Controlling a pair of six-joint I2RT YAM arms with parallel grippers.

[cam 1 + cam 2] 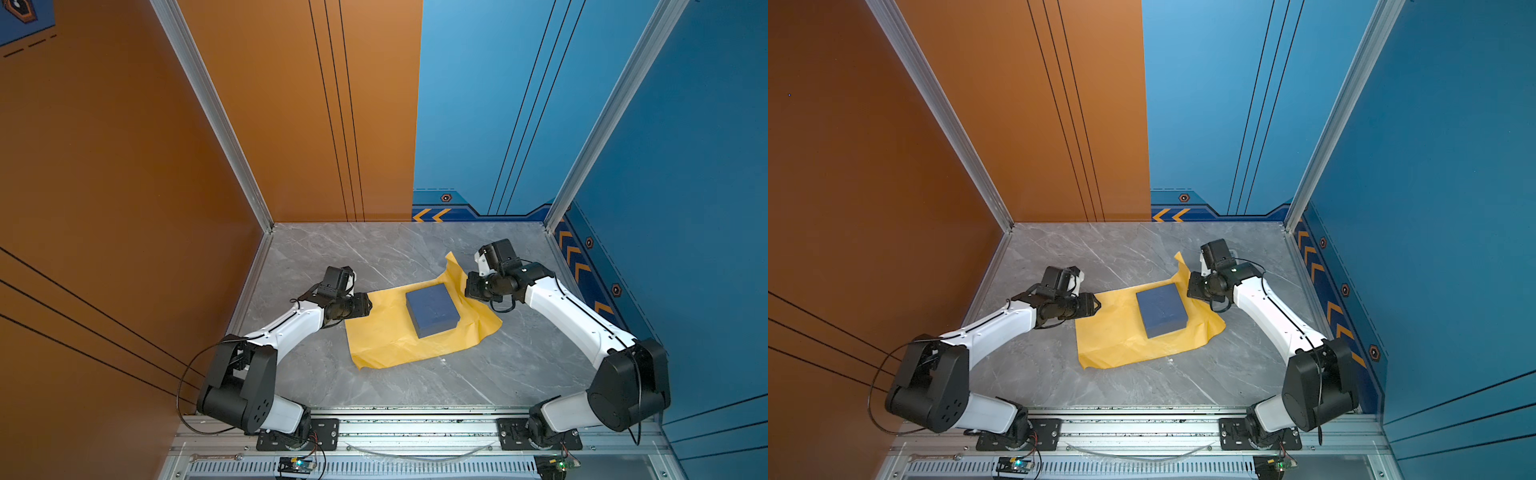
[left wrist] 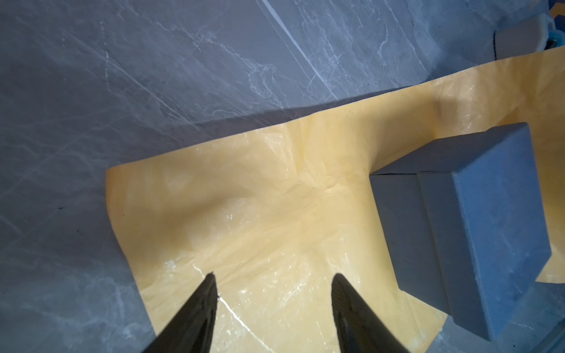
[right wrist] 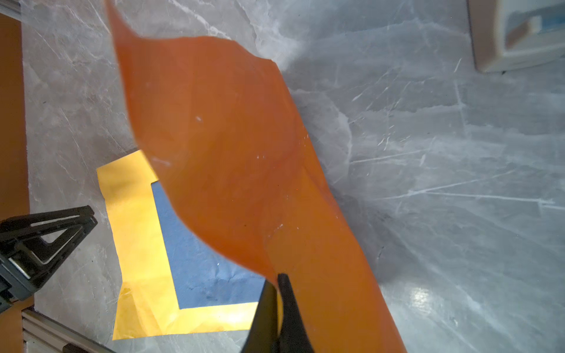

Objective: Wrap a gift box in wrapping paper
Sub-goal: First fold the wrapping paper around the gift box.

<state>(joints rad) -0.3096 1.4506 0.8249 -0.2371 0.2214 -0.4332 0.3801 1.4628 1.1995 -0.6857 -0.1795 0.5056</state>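
The grey marbled worktop is carrying the wrapping paper, which is lying yellow face up near the middle in both top views, its far right corner curling upward; the gift box is sitting on the paper's right half. The right tool is pinching the paper's raised right edge, orange face showing; the left tool is hovering with jaws spread over the paper's left edge, gripping nothing.

gift box on wrapping paper, right of sheet centre; paper on table. left gripper over left edge, right gripper at far-right corner.
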